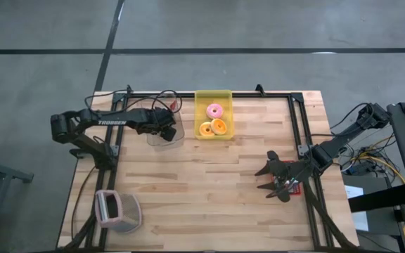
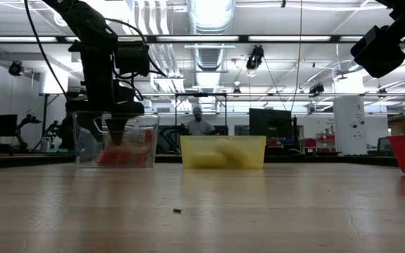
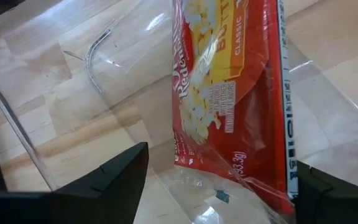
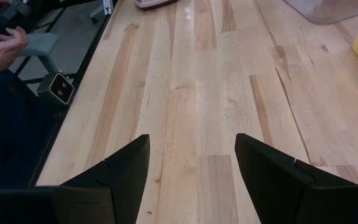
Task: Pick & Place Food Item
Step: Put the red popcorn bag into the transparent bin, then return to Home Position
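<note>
a red popcorn bag with yellow print lies inside a clear plastic box, right in front of the left claw. the claw's two dark fingers are spread wide and let go of the bag. the box sits near the back of the wooden table, beside a yellow plastic bin with toy donuts. the right claw hovers open over the table's right side, holding nothing.

We read "TROSSEN" in white along the left arm. The red popcorn packet in the clear bin bore "CLASSIC", part of "BUTT…" and "(93.3g)" (its brand lettering was cut off, beginning "Reden").
</note>
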Robot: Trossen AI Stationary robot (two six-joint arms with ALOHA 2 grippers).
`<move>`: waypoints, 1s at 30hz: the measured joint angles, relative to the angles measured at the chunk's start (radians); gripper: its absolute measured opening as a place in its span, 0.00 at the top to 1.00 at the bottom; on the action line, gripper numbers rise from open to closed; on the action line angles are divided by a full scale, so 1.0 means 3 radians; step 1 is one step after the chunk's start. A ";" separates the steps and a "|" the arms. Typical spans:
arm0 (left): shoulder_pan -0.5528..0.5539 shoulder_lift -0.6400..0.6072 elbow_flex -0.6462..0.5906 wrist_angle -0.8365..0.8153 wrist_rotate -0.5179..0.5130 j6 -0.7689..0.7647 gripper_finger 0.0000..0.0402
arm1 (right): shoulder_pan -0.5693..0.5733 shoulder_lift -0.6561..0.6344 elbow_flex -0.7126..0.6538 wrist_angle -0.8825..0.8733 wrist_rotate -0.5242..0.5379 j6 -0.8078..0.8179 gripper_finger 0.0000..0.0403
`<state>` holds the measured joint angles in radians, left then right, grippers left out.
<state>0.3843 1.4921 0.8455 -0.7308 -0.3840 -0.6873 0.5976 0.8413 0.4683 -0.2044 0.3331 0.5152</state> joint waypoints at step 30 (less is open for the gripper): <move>-0.0001 -0.0020 0.0329 0.0065 0.0111 0.0125 0.30 | 0.0000 0.0000 0.0000 -0.0001 0.0000 0.0000 0.42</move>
<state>0.3840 1.4860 0.9443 -0.7113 -0.3508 -0.6498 0.5976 0.8413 0.4683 -0.2047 0.3330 0.5152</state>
